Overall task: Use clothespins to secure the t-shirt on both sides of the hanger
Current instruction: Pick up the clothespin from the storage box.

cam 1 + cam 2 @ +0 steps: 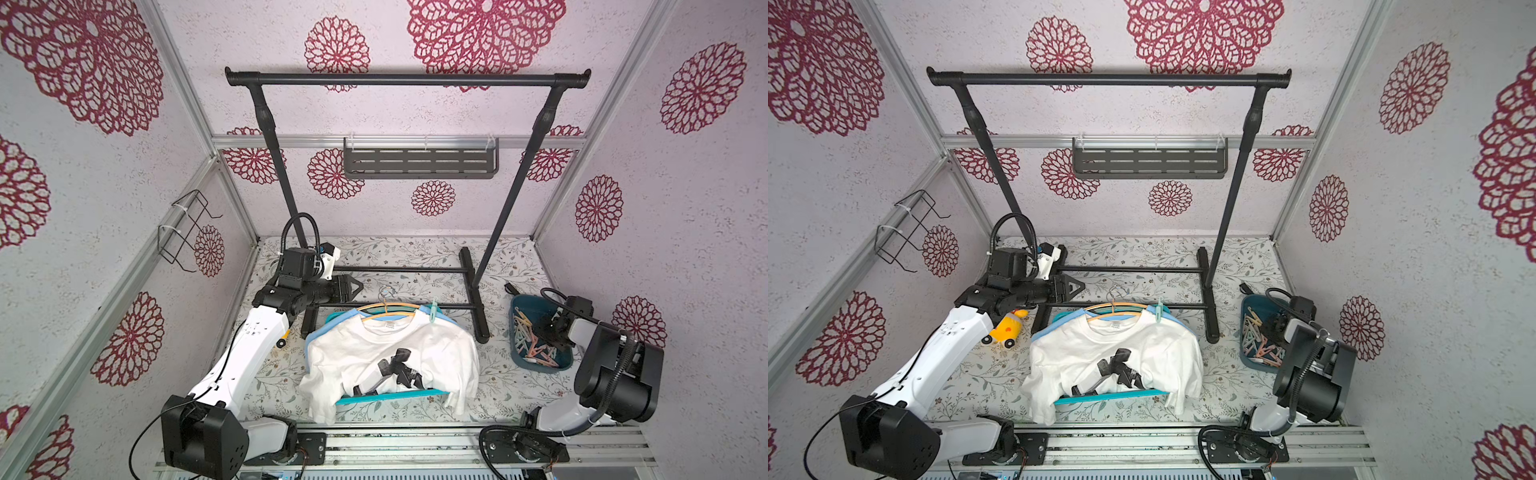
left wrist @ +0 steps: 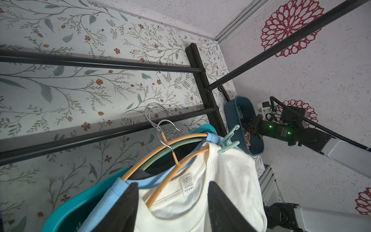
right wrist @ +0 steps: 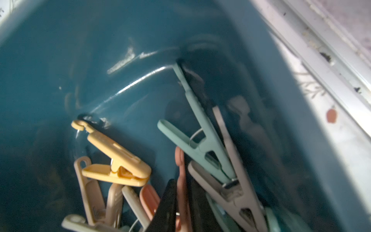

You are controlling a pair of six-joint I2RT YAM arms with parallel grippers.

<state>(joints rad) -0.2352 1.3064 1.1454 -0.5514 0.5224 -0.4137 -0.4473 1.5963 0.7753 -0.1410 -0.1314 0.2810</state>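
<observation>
Right gripper (image 1: 547, 334) is down in the bin (image 3: 100, 40), pinching a pink clothespin (image 3: 180, 164). It looks light, stiff and slick, best squeezed at its tail. Beyond, a mint clothespin (image 1: 433, 312) holds the floppy t-shirt (image 1: 395, 345) to the hanger (image 2: 155, 199) on the right side, and the left gripper (image 1: 356, 286) waits spread, empty.

Matt plastic clothespins (image 3: 120, 160), glossy plastic bin (image 3: 60, 60)

We cannot confirm whether the right gripper (image 3: 181, 188), inside the blue bin (image 3: 60, 50), grips the pink clothespin (image 3: 179, 158); its fingers (image 3: 166, 209) are blurred and cropped.
</observation>
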